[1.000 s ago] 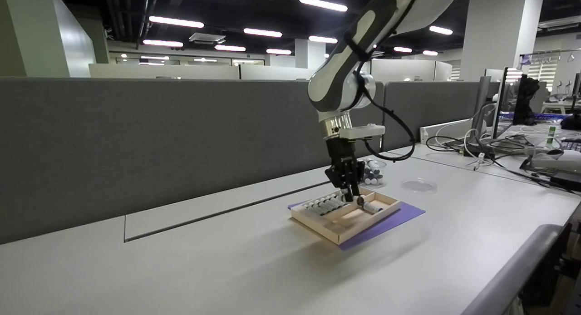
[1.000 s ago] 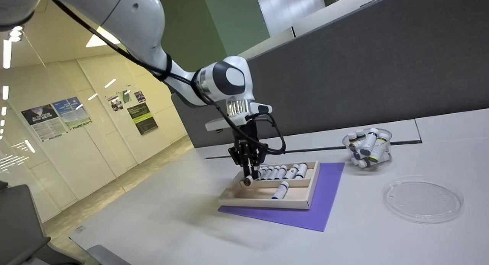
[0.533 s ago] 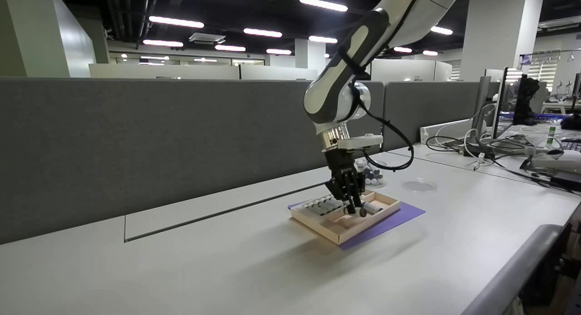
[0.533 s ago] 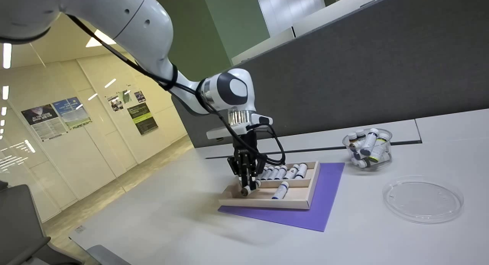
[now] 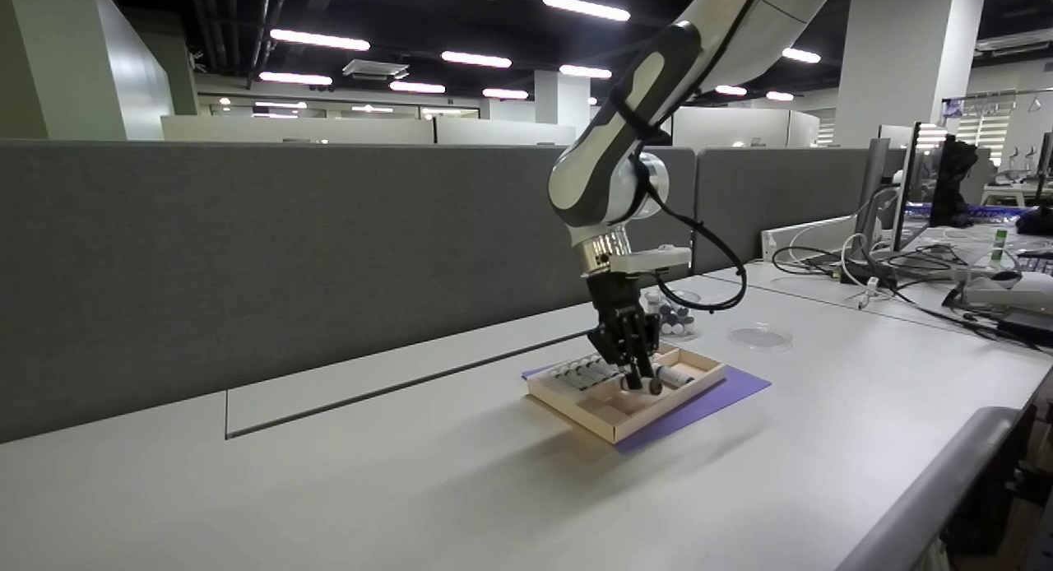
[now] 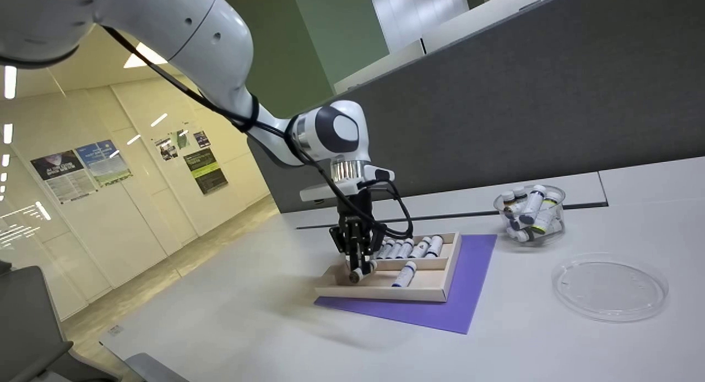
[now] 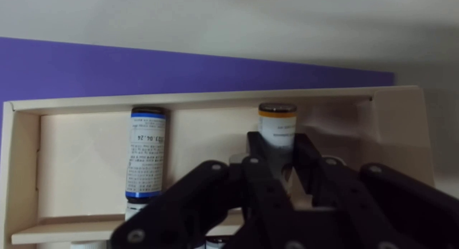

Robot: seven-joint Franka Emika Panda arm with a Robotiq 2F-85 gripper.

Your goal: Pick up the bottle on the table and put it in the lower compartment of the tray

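The bottle [image 7: 278, 125] is small, with a white label, an orange band and a dark end. My gripper [image 7: 277, 137] is shut on it, one finger on each side. The bottle's dark end also shows in both exterior views [image 5: 655, 387] [image 6: 355, 276], beside my fingertips [image 5: 634, 382] [image 6: 359, 266]. The light-wood tray [image 6: 380, 294] has two long compartments with a divider between them. It also shows in the wrist view [image 7: 200, 97]. The held bottle is at the lower compartment, lying roughly crosswise to its long side. I cannot tell whether it touches the floor.
A blue-banded bottle [image 7: 146, 155] lies in the same compartment, to the left in the wrist view. Several bottles [image 6: 405, 249] lie in a row in the other compartment. A purple mat [image 6: 475, 280] is under the tray. A clear bowl of bottles [image 6: 531, 214] and a clear lid [image 6: 609, 288] stand nearby.
My gripper has come down with the bottle, over the lower compartment's area. Over the last half second it has barely moved.
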